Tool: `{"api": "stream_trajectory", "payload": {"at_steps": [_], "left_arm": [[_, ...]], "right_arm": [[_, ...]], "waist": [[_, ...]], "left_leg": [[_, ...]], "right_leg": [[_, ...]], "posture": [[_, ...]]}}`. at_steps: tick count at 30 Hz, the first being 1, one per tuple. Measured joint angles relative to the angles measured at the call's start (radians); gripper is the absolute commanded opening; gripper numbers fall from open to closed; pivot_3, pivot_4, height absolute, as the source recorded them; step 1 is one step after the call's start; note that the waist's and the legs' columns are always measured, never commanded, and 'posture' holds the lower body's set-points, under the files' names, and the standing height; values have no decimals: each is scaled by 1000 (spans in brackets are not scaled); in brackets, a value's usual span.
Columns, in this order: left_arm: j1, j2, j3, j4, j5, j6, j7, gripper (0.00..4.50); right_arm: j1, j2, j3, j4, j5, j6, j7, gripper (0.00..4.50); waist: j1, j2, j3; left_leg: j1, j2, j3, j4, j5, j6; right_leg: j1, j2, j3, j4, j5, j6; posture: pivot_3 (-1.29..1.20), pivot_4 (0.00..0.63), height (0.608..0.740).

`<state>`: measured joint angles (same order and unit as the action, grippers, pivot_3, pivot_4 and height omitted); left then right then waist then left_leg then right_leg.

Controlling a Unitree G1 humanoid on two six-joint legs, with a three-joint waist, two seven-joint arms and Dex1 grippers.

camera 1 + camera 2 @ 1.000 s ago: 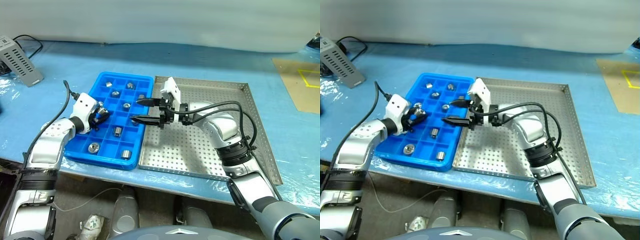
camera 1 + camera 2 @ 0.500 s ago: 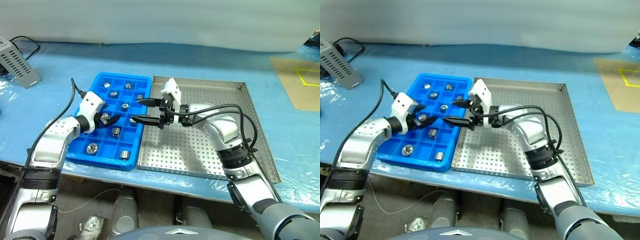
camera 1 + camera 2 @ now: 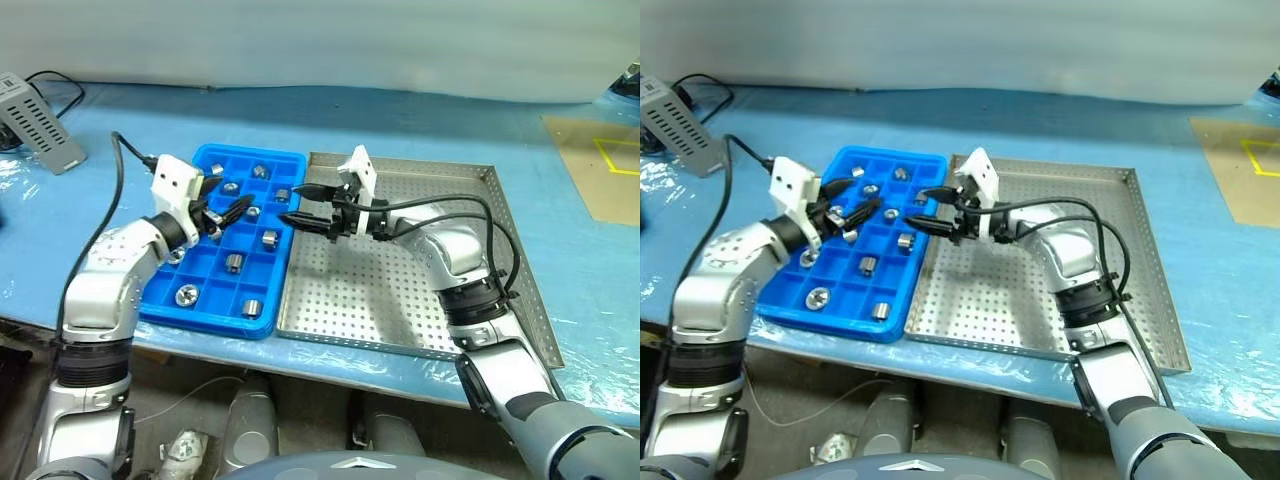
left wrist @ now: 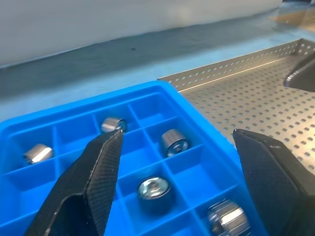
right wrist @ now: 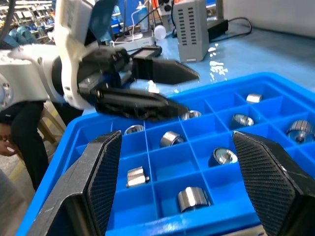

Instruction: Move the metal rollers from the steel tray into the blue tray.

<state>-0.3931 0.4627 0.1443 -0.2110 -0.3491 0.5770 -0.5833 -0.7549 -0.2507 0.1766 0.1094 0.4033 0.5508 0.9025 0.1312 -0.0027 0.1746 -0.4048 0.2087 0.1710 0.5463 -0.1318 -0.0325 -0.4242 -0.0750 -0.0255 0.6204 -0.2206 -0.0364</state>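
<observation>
Since a second ago the left gripper has let go its roller and lifted off the bright blue compartmented plastic tray, jaws now spread wide and empty; the right gripper hangs over the seam between the trays, jaws likewise parted on nothing; the small silvery metal rollers sit singly in the blue compartments; the big perforated square steel tray looks bare of them. Such stubby cylinders are likely dense, rigid and slick; I'd pinch one across its round flank, squarely, lest it squirt out.
</observation>
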Motion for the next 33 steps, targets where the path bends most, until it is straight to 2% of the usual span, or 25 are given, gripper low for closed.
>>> {"api": "stream_trajectory", "payload": {"at_steps": [8, 14, 22, 33], "left_arm": [[-36, -6, -12, 33, -2, -28, -6, 3781], [-74, -23, -23, 116, -18, -61, -45, 3781], [-103, -42, -64, 167, -23, -92, -96, 3781], [-107, -79, -110, 171, -23, -108, -111, 3781]], "right_arm": [[10, -41, -20, -16, -7, 4, -3, 3745], [121, -102, -76, -113, -6, 53, -70, 3745], [216, -121, -129, -212, 2, 81, -145, 3745], [227, -135, -130, -211, 0, 80, -175, 3745]], "waist": [[-4, 0, 0], [-10, 0, 0], [-36, 0, 0], [-36, 0, 0]], "left_leg": [[0, 0, 0, 0, 0, 0], [0, -1, 0, 1, 0, 0], [1, -1, 0, 1, 0, 0], [1, -1, 1, 1, 0, 0]], "right_leg": [[0, 0, 0, -1, 0, 0], [0, 0, 1, 0, 0, 0], [0, 0, 1, 0, 0, 0], [0, 0, 1, 0, 0, 0]], "posture": [[66, 150, 740], [-9, 150, 740], [-5, 150, 740], [-23, 150, 740]]}}
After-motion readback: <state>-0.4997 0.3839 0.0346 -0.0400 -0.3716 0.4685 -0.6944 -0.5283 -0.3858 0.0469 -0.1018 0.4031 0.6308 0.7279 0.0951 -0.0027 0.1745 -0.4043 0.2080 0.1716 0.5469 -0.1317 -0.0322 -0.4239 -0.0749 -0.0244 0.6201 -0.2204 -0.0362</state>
